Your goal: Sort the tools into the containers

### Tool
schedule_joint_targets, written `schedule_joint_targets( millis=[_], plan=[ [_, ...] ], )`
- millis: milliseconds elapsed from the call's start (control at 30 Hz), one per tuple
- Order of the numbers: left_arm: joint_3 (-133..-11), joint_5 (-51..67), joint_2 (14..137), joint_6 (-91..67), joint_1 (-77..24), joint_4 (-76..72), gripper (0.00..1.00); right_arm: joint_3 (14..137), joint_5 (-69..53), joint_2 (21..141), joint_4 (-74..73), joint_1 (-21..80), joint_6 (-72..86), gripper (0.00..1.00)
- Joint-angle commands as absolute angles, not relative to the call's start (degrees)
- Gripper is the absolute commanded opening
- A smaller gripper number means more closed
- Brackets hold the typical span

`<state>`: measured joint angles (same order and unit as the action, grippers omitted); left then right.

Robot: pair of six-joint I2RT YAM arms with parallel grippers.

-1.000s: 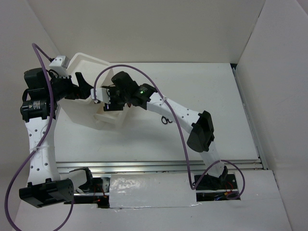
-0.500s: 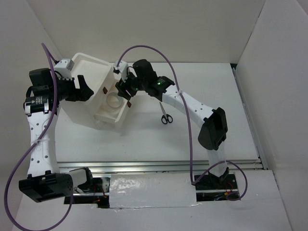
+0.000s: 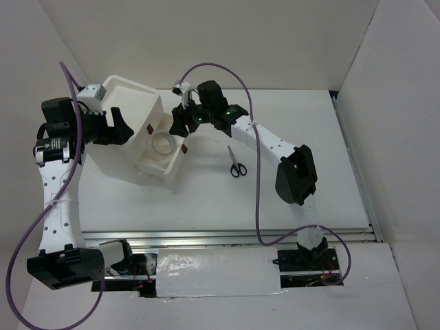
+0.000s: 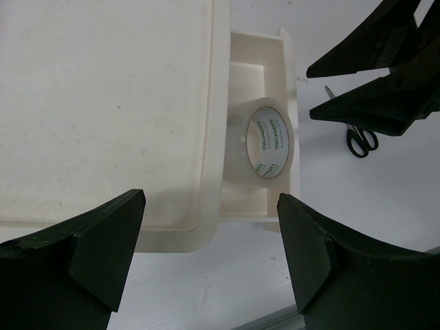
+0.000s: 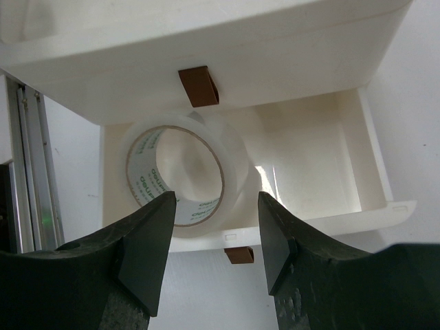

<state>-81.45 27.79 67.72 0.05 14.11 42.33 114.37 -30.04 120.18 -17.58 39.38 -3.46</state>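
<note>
**A:** Your right hand (image 5: 214, 198) hangs partly open and empty over the pulled-out drawer (image 5: 323, 137), at the worktop's (image 3: 289, 117) far-left corner. The tape roll (image 4: 271, 137) lies inside.

**B:** Tape sorted, then?

**A:** I'd say so. Your left hand (image 4: 212, 199), spread and also gripping nothing, sits by the cabinet (image 4: 103, 103). The scissors (image 3: 236, 165), mid-worktop, look next, so you'd descend squarely over them.

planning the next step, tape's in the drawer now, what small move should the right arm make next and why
Probably lift the right claw off the drawer and swing it toward the scissors. The tape roll already lies in that open drawer, the claw is open and empty, and the scissors lie loose on the table.
</note>
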Motion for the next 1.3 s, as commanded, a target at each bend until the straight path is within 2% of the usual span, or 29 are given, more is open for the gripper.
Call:
schedule_joint_targets(
  millis=[0, 867, 1133, 1200, 1233, 1267],
  plan=[
    [-81.8, 28.3, 67.0, 1.8, 14.1, 40.6, 0.92, 117.5, -34.5, 123.0, -14.9, 39.1, -3.6, 0.59],
    [-78.4, 28.0, 67.1, 1.7, 14.2, 38.4, 0.92, 122.8, -30.3, 129.5, -17.8, 41.3, -12.1, 0.56],
    [-77.9, 28.0, 67.0, 1.8, 14.2, 38.1, 0.92, 124.4, -24.8, 130.8, -20.5, 42.7, -17.0, 0.37],
    [-77.7, 28.3, 67.0, 1.7, 14.2, 38.0, 0.93, 125.1, -22.3, 130.8, -22.1, 43.6, -19.7, 0.29],
    [-77.7, 28.3, 67.0, 1.7, 14.2, 37.9, 0.93, 125.2, -21.7, 130.8, -23.2, 44.0, -20.7, 0.21],
    [-77.4, 28.4, 67.0, 1.5, 14.2, 37.7, 0.93, 125.2, -21.2, 130.5, -23.5, 44.2, -21.9, 0.18]
  ],
)
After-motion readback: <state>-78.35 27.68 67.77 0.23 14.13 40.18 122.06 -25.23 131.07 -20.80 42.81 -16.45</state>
